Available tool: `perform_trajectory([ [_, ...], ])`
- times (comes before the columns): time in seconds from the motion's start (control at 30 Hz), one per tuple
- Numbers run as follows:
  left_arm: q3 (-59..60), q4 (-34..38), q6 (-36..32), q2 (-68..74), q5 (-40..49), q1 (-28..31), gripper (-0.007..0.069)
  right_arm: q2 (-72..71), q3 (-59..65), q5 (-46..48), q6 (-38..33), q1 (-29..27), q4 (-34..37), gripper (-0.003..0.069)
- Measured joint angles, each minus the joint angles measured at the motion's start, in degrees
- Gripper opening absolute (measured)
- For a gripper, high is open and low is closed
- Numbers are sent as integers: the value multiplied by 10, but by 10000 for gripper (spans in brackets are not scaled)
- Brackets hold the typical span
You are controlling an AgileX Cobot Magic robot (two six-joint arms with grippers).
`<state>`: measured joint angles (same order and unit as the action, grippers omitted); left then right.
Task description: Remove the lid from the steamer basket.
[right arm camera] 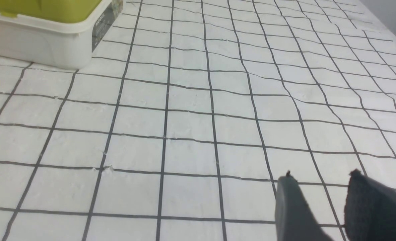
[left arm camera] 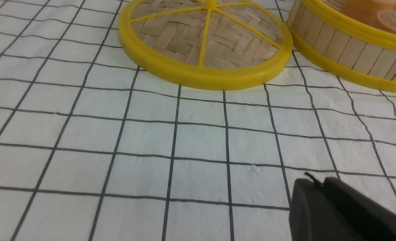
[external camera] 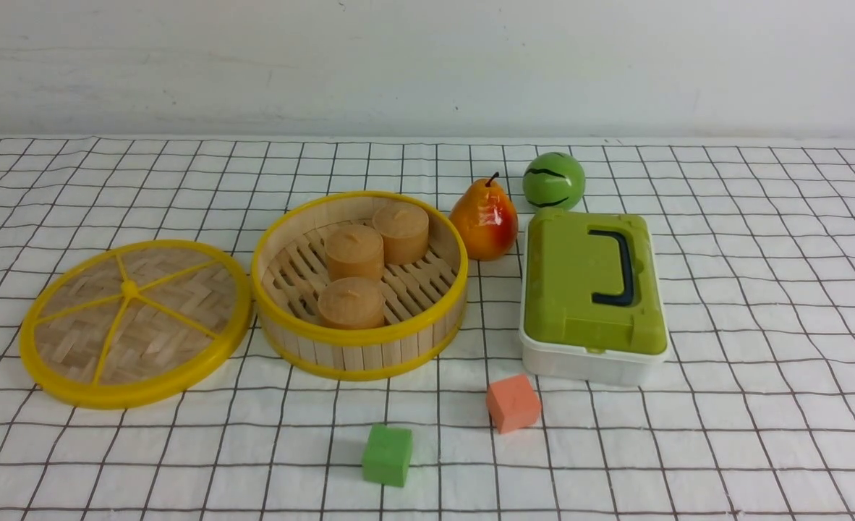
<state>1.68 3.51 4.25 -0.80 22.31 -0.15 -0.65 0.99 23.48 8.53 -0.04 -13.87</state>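
The lid (external camera: 136, 319), a woven bamboo disc with a yellow rim and spokes, lies flat on the checked cloth to the left of the steamer basket (external camera: 359, 284). The basket stands open with three tan cylinders inside. Both show in the left wrist view, the lid (left arm camera: 204, 43) and the basket's slat wall (left arm camera: 348, 53). My left gripper (left arm camera: 318, 182) is shut and empty over bare cloth, short of the lid. My right gripper (right arm camera: 322, 177) is open and empty over bare cloth. Neither gripper shows in the front view.
A white box with a green lid and dark handle (external camera: 591, 288) stands right of the basket, and shows in the right wrist view (right arm camera: 44, 30). A pear (external camera: 484, 221) and a green ball (external camera: 553, 181) sit behind. An orange cube (external camera: 513, 402) and a green cube (external camera: 387, 454) lie in front.
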Motion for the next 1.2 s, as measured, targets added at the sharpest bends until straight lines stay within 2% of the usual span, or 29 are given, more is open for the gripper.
perform_trajectory([
  [1.2, 0, 1, 0, 0, 0, 0, 74, 0, 0, 0, 0, 0, 0, 240],
])
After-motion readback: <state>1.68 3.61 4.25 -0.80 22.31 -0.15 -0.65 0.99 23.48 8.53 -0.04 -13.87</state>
